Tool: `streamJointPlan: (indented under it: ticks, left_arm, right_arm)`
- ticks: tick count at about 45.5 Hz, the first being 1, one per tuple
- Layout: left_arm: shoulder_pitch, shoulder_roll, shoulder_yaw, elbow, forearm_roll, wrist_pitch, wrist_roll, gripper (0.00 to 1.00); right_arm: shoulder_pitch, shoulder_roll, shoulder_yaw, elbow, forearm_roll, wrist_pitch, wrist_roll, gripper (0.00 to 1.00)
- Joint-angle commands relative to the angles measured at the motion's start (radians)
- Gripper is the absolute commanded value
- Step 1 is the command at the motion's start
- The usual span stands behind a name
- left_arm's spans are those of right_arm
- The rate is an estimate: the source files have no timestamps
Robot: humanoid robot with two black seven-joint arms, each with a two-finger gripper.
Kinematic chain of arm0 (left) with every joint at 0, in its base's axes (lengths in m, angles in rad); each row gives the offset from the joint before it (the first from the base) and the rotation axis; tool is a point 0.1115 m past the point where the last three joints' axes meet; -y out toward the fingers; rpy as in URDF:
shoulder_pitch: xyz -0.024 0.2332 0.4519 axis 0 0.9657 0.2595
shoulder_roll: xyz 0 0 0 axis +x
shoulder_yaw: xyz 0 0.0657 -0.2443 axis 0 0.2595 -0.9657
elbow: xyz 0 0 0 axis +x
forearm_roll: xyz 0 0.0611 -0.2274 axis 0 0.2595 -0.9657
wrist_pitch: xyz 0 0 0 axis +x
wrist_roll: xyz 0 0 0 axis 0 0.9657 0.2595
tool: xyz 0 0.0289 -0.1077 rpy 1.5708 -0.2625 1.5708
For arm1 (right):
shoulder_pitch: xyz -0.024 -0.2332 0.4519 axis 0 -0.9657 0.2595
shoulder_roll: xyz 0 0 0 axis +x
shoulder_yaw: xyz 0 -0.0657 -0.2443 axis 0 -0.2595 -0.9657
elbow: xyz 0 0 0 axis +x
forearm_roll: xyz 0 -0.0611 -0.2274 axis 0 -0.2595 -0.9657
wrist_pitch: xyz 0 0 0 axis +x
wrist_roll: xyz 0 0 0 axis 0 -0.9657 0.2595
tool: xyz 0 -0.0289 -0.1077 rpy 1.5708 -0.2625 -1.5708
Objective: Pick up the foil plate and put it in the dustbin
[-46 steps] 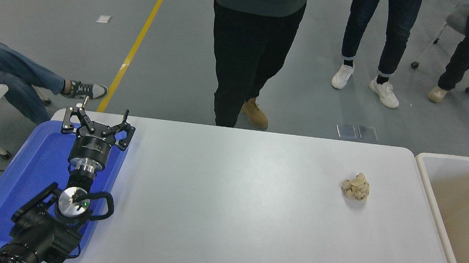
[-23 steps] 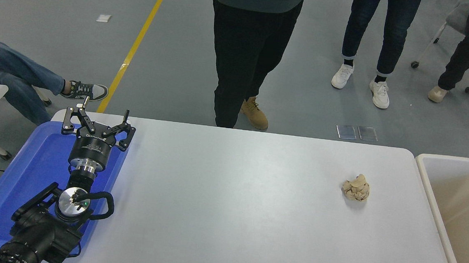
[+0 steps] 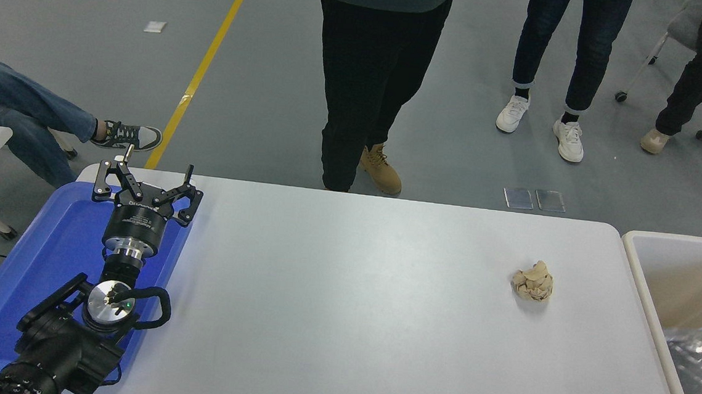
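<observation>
The foil plate [image 3: 700, 373] is a shiny crinkled silver tray lying inside the dustbin [image 3: 635, 266] at the picture's right edge, low against the bin's near-left wall and partly cut off by the frame. The dustbin has a thick white rim and a beige inside. My left gripper [image 3: 145, 177] is open and empty, parked over the blue tray at the lower left. My right arm and gripper are out of view.
A shallow blue tray [image 3: 44, 262] sits at the table's left end under my left arm. A small crumpled tan paper ball [image 3: 532, 281] lies on the table near the dustbin. Several people stand or sit beyond the table's far edge.
The foil plate appeared at the right edge above the dustbin half a second ago and now lies lower, inside the bin. My left arm has not moved.
</observation>
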Motion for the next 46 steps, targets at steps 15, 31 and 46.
streamJointPlan:
  ticks: [15,31,46]
  left_arm:
    - [-0.002,-0.001,0.0,0.0,0.0,-0.002,0.0,1.0]
    - [-0.002,0.001,0.0,0.0,0.001,-0.002,0.0,1.0]
    - [-0.002,-0.001,0.0,0.0,0.0,-0.002,0.002,1.0]
  right_arm:
    - [0.302,-0.104,-0.023,0.36,-0.014,0.092,-0.004,1.0]
    - [0.636,-0.201,-0.206,0.78,-0.062,0.198,-0.001,1.0]
    - [0.952,-0.173,-0.388,1.049,-0.048,0.27,-0.001,1.0]
